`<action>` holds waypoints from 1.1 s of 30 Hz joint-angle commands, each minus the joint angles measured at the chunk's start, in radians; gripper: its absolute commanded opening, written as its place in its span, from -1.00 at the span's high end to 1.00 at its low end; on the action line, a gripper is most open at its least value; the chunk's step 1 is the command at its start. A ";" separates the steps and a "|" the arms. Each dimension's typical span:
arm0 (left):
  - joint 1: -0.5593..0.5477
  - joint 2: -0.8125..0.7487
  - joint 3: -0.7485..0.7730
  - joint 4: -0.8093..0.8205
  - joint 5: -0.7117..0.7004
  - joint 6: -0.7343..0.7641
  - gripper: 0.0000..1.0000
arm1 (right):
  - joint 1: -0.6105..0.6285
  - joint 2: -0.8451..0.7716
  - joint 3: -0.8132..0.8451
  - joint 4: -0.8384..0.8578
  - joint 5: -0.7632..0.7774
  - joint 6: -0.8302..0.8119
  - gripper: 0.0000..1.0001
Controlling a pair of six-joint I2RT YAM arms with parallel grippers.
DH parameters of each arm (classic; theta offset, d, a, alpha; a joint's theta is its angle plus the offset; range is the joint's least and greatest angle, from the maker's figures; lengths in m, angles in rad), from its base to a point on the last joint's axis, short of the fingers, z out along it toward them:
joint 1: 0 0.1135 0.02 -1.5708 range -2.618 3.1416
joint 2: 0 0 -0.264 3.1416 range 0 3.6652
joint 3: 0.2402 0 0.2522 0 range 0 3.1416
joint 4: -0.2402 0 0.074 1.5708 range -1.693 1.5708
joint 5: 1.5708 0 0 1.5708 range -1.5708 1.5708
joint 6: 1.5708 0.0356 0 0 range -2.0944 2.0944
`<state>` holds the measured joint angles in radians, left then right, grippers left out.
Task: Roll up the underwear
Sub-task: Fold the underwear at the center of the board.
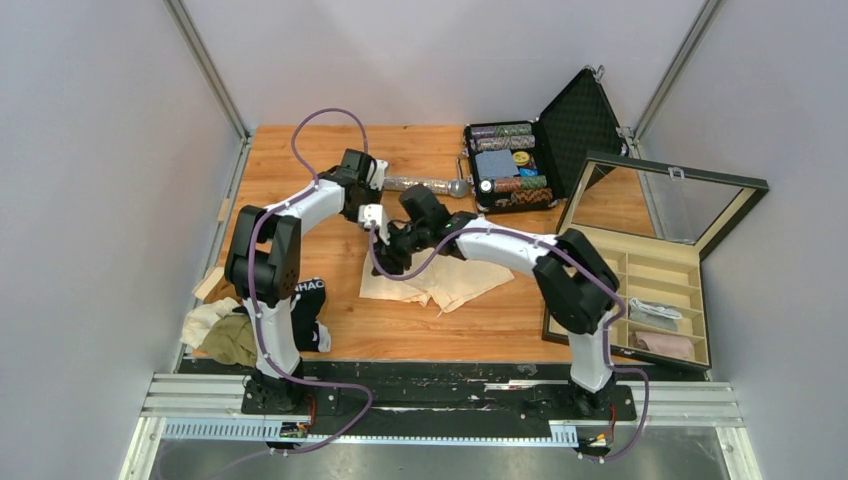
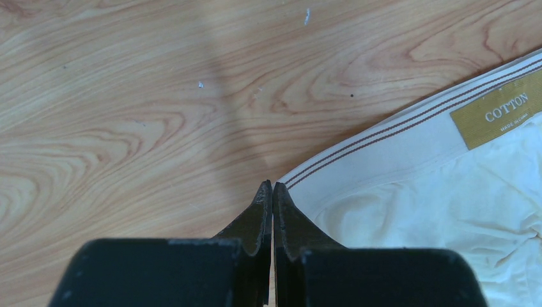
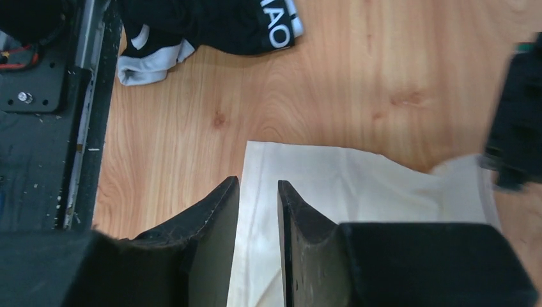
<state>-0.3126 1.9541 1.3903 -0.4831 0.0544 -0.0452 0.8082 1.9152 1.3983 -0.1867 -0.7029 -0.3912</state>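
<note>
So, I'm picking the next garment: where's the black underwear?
Top view: the black underwear lies near-left on the table, just right of the left arm, beside a pile of garments.

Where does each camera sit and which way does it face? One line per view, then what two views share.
Top external: above, behind the bases, looking down on the table, cream underwear and black underwear; both arms show.
Left wrist: on the left arm, looking down at wood and the cream underwear's waistband; the shut left gripper shows.
Right wrist: on the right arm, facing left across the table; the open right gripper shows.
Shared: both wrist views catch the cream underwear.
</note>
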 commanded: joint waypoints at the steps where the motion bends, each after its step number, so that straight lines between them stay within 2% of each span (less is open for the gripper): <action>1: 0.023 -0.020 -0.003 0.003 0.024 -0.028 1.00 | 0.058 0.098 0.063 0.091 -0.040 -0.101 0.39; 7: 0.026 -0.011 0.002 0.026 0.031 0.009 1.00 | 0.117 0.165 0.077 0.105 -0.042 -0.203 0.38; 18: 0.029 -0.008 0.010 0.014 0.045 -0.017 1.00 | 0.158 0.260 0.143 0.086 0.017 -0.194 0.39; 33: 0.036 -0.004 0.018 0.029 0.058 -0.038 1.00 | 0.163 0.278 0.142 0.031 0.070 -0.313 0.37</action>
<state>-0.2852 1.9541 1.3884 -0.4789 0.1017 -0.0662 0.9665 2.1925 1.5135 -0.1394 -0.6289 -0.6304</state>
